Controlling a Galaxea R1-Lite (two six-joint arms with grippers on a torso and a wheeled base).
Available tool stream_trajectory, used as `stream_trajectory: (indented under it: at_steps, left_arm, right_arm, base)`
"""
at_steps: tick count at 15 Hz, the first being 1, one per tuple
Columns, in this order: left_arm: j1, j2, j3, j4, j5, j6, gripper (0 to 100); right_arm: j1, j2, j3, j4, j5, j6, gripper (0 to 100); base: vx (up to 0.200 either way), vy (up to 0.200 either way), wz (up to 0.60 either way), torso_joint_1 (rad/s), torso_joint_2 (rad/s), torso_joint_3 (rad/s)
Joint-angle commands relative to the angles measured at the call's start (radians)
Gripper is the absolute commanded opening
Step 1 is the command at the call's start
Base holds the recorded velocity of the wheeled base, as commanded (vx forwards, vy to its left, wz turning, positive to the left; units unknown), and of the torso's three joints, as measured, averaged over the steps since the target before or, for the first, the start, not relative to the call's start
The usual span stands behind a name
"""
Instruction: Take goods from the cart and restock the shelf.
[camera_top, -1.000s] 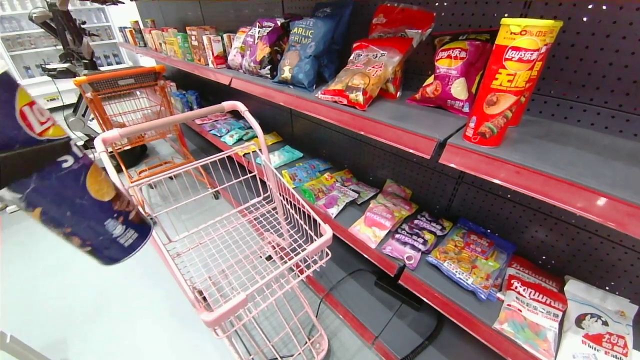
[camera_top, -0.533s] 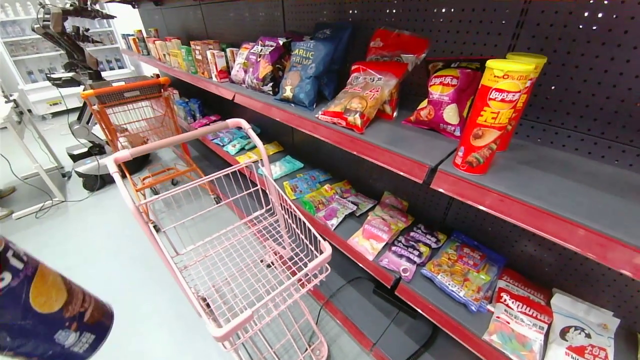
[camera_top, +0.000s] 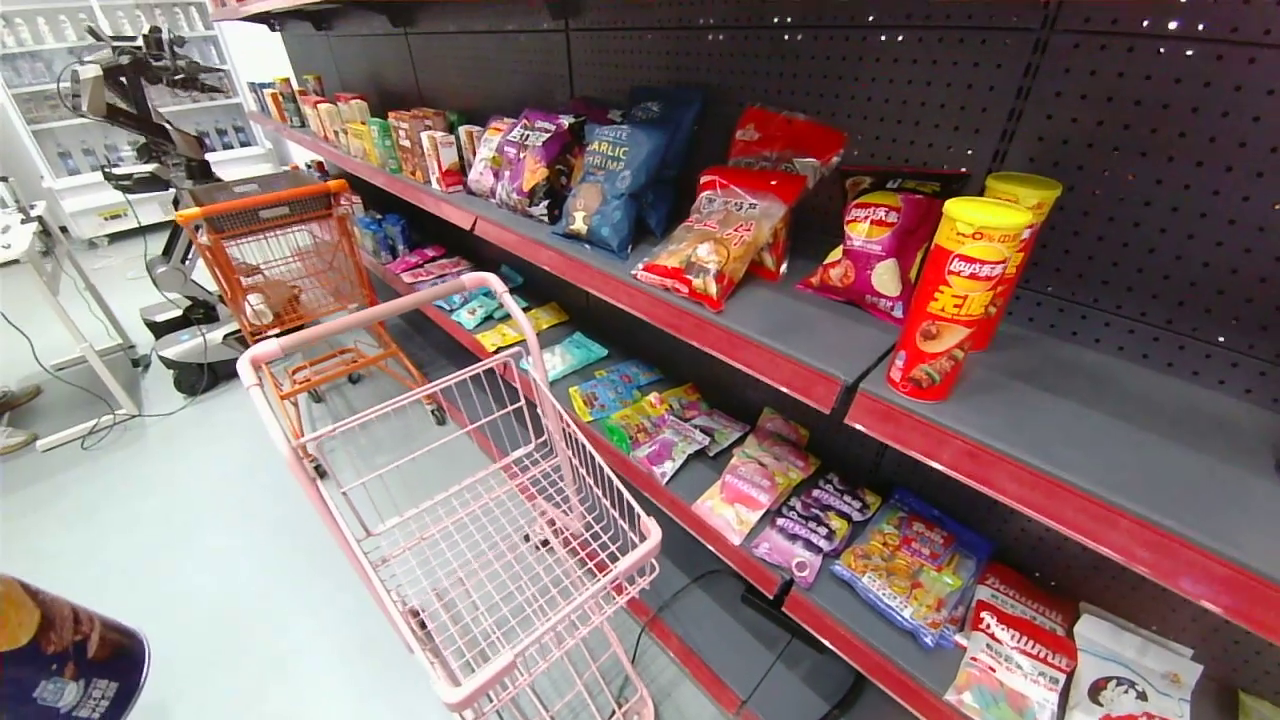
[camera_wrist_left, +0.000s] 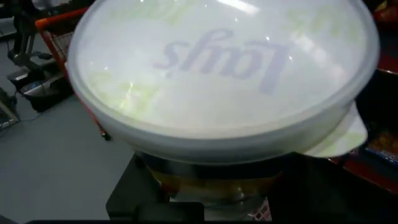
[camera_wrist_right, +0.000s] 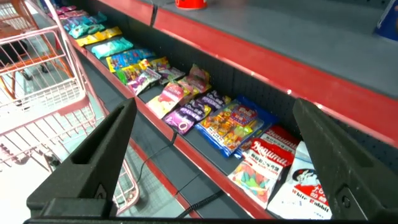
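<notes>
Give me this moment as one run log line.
left gripper shut on blue chip can | right gripper open, holding nothing | pink cart beside shelf

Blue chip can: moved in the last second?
Yes. Against the handle of the pink cart, the blue chip can has sunk lower and farther left, beyond the camera's own shift.

Bright, even light is falling from overhead, and the pale floor is shining back. Glare is streaking the white lid of the chip can I am holding, too close to focus. Small highlights are glinting on the pegboard; the lower shelf is lying in shadow. Shelf edges are bowing toward my head view's corners.
</notes>
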Motion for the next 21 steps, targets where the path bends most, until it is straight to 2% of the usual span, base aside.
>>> stream_trajectory:
  at_steps: [1,2,3,9,10,11,12,13,18,21]
  left_arm:
    - [-0.007,-0.002,0.01,-0.006,-0.01,0.001,0]
    - [-0.04,0.009,0.01,-0.023,-0.062,0.004,0]
    - [-0.049,0.019,0.007,-0.024,-0.074,0.006,0]
    - [-0.05,0.028,0.014,-0.023,-0.07,0.007,0]
    - [-0.047,0.027,0.011,-0.023,-0.06,0.011,0]
    - [-0.04,0.021,0.011,-0.02,-0.024,0.023,0]
    - [-0.03,0.015,0.014,-0.017,0.021,0.057,0]
    - [-0.036,0.012,0.021,-0.017,0.018,0.077,0]
    - [-0.04,-0.019,0.036,-0.018,0.019,0.077,0]
    - [-0.032,-0.019,0.045,-0.018,0.084,0.087,0]
  right_arm:
    - [0.0,0.001,0.0,0.0,0.0,-0.001,100]
    - [0.0,0.001,0.0,0.0,0.0,-0.001,100]
    - [-0.002,0.001,0.0,0.0,0.0,-0.001,100]
    - [0.0,0.001,0.0,-0.002,0.0,0.0,100]
    - [0.0,0.001,0.0,-0.002,0.0,0.0,100]
    - [0.0,0.001,0.0,0.0,0.0,0.0,100]
    - [0.0,0.001,0.0,0.0,0.0,0.0,100]
    - [0.0,0.001,0.0,-0.002,0.0,-0.001,100]
    - [-0.002,0.001,0.0,-0.002,0.0,0.0,100]
    - [0.0,0.001,0.0,0.0,0.0,0.0,100]
  base:
    - [0.0,0.0,0.0,0.173,-0.41,-0.242]
    - [0.0,0.0,0.0,0.173,-0.39,-0.217]
    - [0.0,0.0,0.0,0.168,-0.38,-0.217]
    - [0.0,0.0,-0.1,0.104,-0.24,-0.134]
    - [0.0,0.0,-0.6,0.012,-0.02,-0.017]
    - [0.0,0.0,-0.6,0.002,-0.02,-0.002]
    - [0.0,0.0,-0.6,0.012,-0.01,0.002]
    - [0.0,0.0,-0.6,0.017,0.0,-0.002]
    - [0.0,0.0,-0.6,0.004,0.0,0.004]
    - [0.0,0.0,-0.6,0.002,0.0,0.009]
